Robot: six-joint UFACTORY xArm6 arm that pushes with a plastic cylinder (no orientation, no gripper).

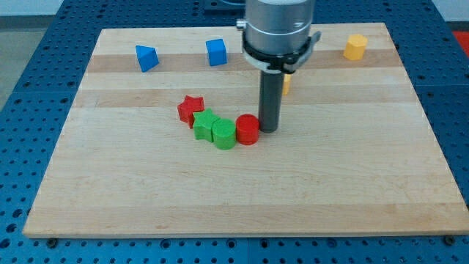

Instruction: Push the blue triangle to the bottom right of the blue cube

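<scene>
The blue triangle (146, 58) lies near the view's top left of the wooden board (242, 191). The blue cube (216, 52) sits to its right, near the top edge. My tip (268, 130) stands mid-board, touching or just right of the red cylinder (248, 130). It is well below and to the right of the blue cube, and far from the blue triangle.
A red star (190, 108), a green star (205, 123) and a green cylinder (223, 133) form a cluster left of the red cylinder. A yellow block (355, 47) sits at top right. Another yellow block (286, 83) is mostly hidden behind the rod.
</scene>
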